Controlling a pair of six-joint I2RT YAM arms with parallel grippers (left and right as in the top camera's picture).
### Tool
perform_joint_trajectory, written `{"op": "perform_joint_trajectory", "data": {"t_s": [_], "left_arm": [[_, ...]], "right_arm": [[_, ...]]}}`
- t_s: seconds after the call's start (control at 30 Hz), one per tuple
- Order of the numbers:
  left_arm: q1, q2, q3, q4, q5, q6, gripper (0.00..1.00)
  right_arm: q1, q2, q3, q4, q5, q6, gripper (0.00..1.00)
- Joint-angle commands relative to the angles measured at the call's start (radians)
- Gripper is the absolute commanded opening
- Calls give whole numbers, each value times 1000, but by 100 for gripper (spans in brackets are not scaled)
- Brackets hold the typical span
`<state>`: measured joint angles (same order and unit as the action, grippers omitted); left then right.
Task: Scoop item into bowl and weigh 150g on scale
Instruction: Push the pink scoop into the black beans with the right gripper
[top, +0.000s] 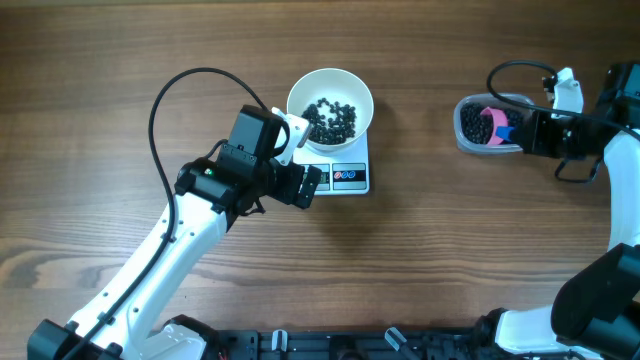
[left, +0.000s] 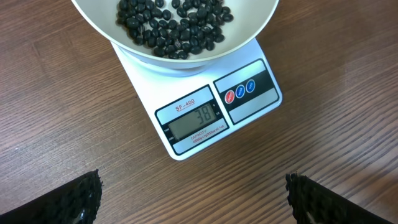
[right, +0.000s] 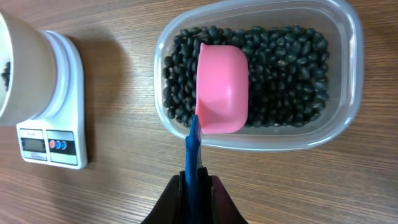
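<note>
The white bowl (top: 330, 100) stands on the white scale (top: 348, 176) and holds a shallow heap of black beans (top: 331, 118). In the left wrist view the scale (left: 186, 140) reads 38 under the bowl (left: 252, 34). My left gripper (top: 306, 186) hovers open just before the scale's display, with only bare wood between its fingertips (left: 87, 190). At the far right, my right gripper (right: 194, 183) is shut on the blue handle (right: 193, 149) of a pink scoop (right: 222, 87). The scoop's rounded back faces up over the beans (right: 286, 68) in the clear tub (right: 348, 118).
In the overhead view the clear tub (top: 470, 130) sits at the right, about two hands' widths from the scale. A black cable (top: 160, 100) loops over the table left of the bowl. Bare wood lies between scale and tub.
</note>
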<state>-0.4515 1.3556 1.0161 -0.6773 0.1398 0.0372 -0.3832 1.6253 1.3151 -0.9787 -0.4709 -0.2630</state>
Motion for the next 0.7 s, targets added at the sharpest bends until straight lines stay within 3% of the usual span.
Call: {"op": "perform_joint_trajectory", "data": {"t_s": [0.0,0.67], "left_arm": [[5,-9,16,0,12,11,100],[5,-9,16,0,12,11,100]], "right_arm": [[-2,8,-1,6,-77,5,4],[-2,8,-1,16,-54,83,4]]}}
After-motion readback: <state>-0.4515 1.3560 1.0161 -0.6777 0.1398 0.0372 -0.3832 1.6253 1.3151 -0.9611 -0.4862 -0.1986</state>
